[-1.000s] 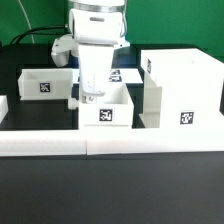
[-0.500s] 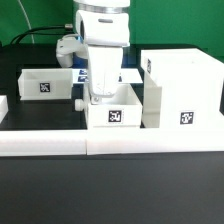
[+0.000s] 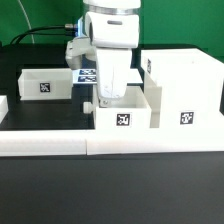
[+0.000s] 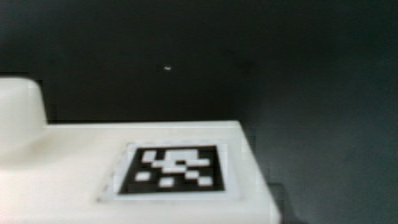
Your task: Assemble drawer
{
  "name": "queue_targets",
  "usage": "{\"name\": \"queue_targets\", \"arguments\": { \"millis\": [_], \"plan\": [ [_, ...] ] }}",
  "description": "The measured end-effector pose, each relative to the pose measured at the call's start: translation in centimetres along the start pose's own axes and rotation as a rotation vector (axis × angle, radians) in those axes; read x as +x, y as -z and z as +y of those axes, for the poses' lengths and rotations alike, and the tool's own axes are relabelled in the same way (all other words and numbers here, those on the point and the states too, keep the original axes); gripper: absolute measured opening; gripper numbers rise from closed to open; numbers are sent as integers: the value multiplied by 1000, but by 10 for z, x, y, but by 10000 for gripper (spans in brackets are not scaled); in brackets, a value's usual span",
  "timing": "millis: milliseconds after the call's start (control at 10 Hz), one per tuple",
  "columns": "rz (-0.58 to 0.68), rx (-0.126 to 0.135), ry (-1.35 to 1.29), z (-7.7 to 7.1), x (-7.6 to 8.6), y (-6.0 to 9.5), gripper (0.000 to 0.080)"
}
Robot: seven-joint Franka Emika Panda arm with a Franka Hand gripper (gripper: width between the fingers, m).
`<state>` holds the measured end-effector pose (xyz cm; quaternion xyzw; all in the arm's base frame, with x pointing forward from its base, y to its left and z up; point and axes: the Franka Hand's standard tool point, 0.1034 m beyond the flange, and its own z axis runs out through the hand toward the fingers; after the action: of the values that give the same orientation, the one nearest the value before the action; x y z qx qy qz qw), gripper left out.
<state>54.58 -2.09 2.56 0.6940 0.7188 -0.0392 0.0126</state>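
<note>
The drawer's tall open-fronted housing [image 3: 180,90] stands at the exterior view's right. A shallow white tray [image 3: 135,108] with a tag on its front sits just left of the housing, its side touching or nearly touching it. A small knob [image 3: 88,103] sticks out of the tray's left wall. My gripper [image 3: 106,98] reaches down into the tray at that left wall and seems shut on it; the fingertips are hidden. The wrist view shows a tagged white tray wall [image 4: 178,168] over the black table. A second tray [image 3: 45,83] sits at the far left.
A long low white border wall [image 3: 60,142] runs along the front of the parts. The marker board [image 3: 88,74] lies behind my arm, mostly hidden. The table is black. A rounded white part [image 4: 15,112] shows at the edge of the wrist view.
My gripper and the tray have moved together toward the exterior view's right, closing the gap to the housing. The housing and the second tray have not moved.
</note>
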Motion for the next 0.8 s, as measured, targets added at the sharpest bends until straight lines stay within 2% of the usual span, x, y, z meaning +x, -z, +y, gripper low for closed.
{"name": "queue_targets", "arguments": {
  "millis": [300,400,500,600,800],
  "plan": [
    [0,2,0,-1,0,-1,42],
    [1,-9,-3,1,1,-1,42],
    [3,-34,-5,2,1,-2,42],
    [4,-40,-5,1,2,-3,42],
    [4,-33,-7,0,1,-4,42]
  ]
}}
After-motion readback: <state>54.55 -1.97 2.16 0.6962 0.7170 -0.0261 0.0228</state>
